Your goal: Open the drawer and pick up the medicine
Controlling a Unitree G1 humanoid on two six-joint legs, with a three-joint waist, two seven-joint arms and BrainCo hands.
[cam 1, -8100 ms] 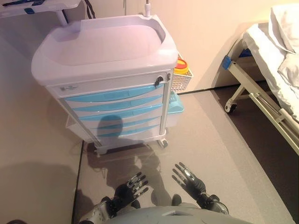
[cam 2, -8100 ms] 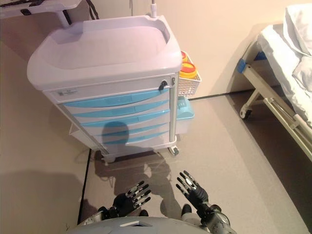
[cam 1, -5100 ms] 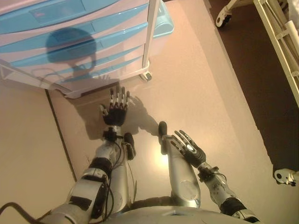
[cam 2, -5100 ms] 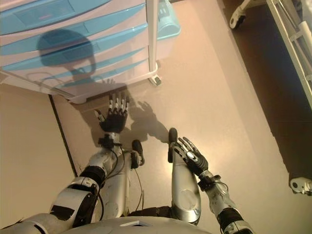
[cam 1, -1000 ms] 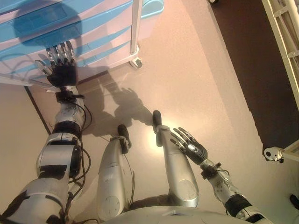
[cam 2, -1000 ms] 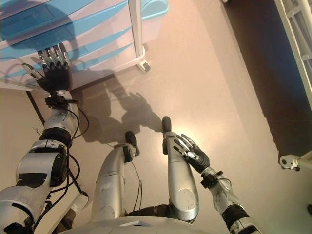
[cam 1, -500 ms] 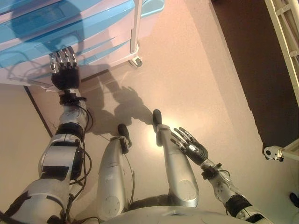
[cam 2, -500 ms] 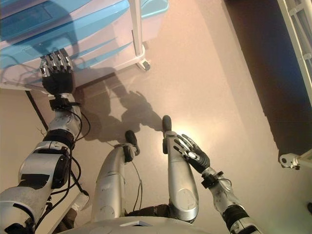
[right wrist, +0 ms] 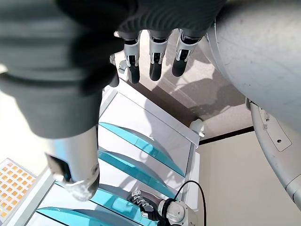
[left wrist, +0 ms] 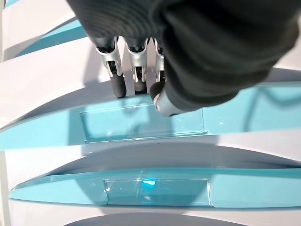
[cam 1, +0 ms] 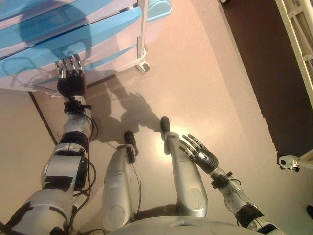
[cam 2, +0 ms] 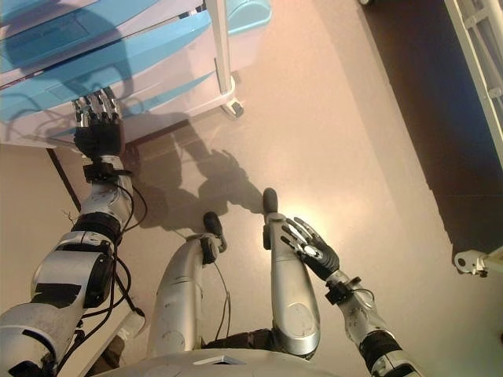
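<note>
The cart (cam 1: 128, 46) with light-blue drawer fronts stands at the upper left. My left hand (cam 1: 71, 84) reaches up to one of its lower drawers (left wrist: 141, 123). The fingers (left wrist: 117, 86) are curled under the lower edge of that blue front, with the thumb beside them. The drawer front stands slightly out from the cart body. No medicine shows in any view. My right hand (cam 1: 201, 155) hangs low beside me, fingers straight and spread, holding nothing.
A cart wheel (cam 1: 143, 66) sits just right of my left hand. A light-blue bin (cam 1: 159, 7) hangs on the cart's side. A bed frame (cam 1: 296, 44) and its castor (cam 1: 286, 160) stand at the right, over dark flooring (cam 1: 254, 73).
My left hand's fingers went from straight and well away from the cart to curled under the drawer front's edge. The hand has reached out to the drawer, and the front has come out slightly. The right hand has moved down a little.
</note>
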